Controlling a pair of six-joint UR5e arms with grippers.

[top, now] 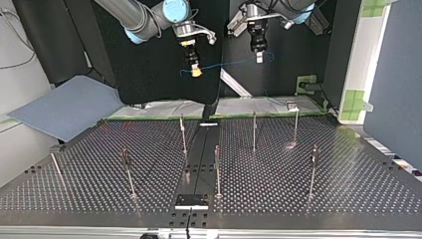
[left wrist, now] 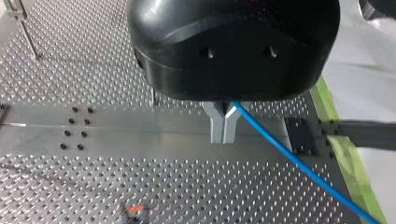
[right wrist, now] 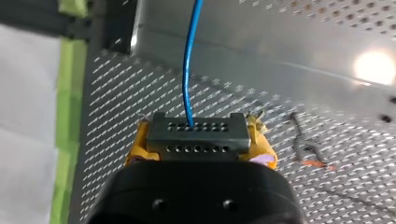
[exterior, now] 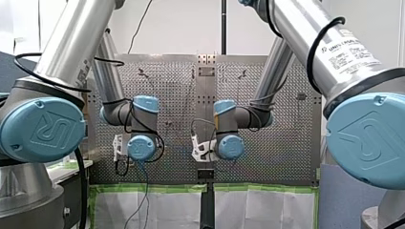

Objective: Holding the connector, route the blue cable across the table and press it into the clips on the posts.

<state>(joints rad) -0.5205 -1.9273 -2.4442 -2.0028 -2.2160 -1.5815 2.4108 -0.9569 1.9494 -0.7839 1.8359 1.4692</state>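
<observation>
In the right wrist view my right gripper (right wrist: 200, 147) is shut on a dark grey connector (right wrist: 196, 127), held between its yellow pads (right wrist: 138, 145). The blue cable (right wrist: 188, 70) leaves the connector and runs ahead over the table. In the left wrist view my left gripper (left wrist: 223, 136) has its metal fingers shut on the blue cable (left wrist: 299, 163), which trails off to one side. In the top view both grippers hang high above the table's far edge, my right gripper (top: 195, 69) at the left and my left gripper (top: 258, 56) at the right. The cable (top: 229, 63) spans between them. Thin posts (top: 182, 132) (top: 254, 130) (top: 217, 169) stand below.
More posts (top: 313, 169) (top: 128, 172) (top: 296, 124) rise from the perforated table (top: 348, 189). A black plate (top: 191, 200) lies at its near edge. A grey sheet (top: 64, 112) lies off the table at the top view's left. Green tape (top: 308, 82) marks the far edge.
</observation>
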